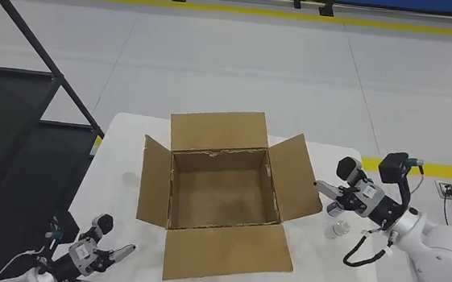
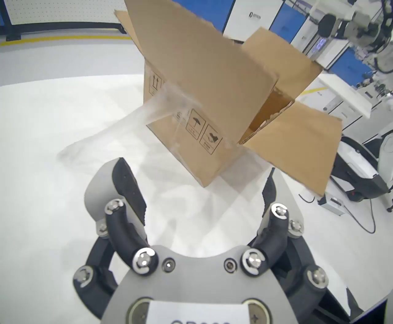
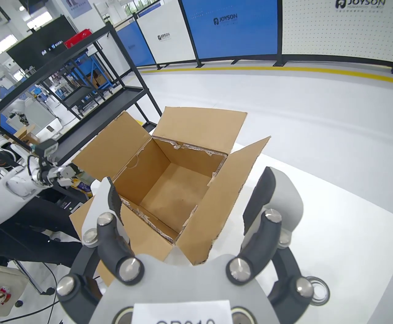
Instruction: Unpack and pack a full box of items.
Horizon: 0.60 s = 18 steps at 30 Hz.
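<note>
The cardboard box [image 1: 222,191] stands open in the middle of the white table [image 1: 127,157], a little below the centre of the top view. Its four flaps are spread outward and its brown floor shows. The left gripper [image 1: 115,238] hangs over the lower left corner of the table, well apart from the box. In the left wrist view its jaws are wide apart and hold nothing [image 2: 196,171]. A strip of clear tape [image 2: 153,107] hangs from the outer wall of the box. The right gripper [image 1: 325,195] is at the right of the top view, just beside the right flap. Its jaws are also wide and hold nothing [image 3: 188,178]. A small clear round object [image 1: 338,228] lies on the table near it.
</note>
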{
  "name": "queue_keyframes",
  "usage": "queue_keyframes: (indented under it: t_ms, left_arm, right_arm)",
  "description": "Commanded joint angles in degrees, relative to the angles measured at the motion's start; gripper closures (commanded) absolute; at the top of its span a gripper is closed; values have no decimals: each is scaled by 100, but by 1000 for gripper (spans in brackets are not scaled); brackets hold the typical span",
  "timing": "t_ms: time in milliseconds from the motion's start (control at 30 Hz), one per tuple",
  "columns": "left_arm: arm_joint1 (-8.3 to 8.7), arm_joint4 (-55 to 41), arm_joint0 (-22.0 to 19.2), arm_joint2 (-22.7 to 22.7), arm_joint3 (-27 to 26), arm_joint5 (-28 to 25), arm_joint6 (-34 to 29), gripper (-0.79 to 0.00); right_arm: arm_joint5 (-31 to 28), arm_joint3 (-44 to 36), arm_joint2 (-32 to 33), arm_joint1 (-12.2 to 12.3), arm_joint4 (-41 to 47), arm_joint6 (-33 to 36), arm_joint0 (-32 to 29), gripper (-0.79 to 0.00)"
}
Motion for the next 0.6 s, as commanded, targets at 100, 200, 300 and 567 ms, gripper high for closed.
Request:
queue_keyframes:
  t_ms: [100, 200, 300, 567]
  left_arm:
    - [-50, 1582, -184, 680, 256, 433, 1046, -785]
    - [-77, 2327, -333, 1085, 488, 877, 1646, -785]
    - [-90, 2926, -517, 1402, 764, 1343, 2103, -785]
    - [-104, 3068, -927, 1776, 1293, 1924, 2516, -785]
  right_arm:
    - [-293, 98, 247, 38, 277, -66, -156, -785]
    - [-396, 127, 349, 60, 357, -60, -245, -785]
    - [-478, 143, 446, 80, 428, -73, -345, -785]
    - [-733, 257, 789, 151, 645, 109, -713, -785]
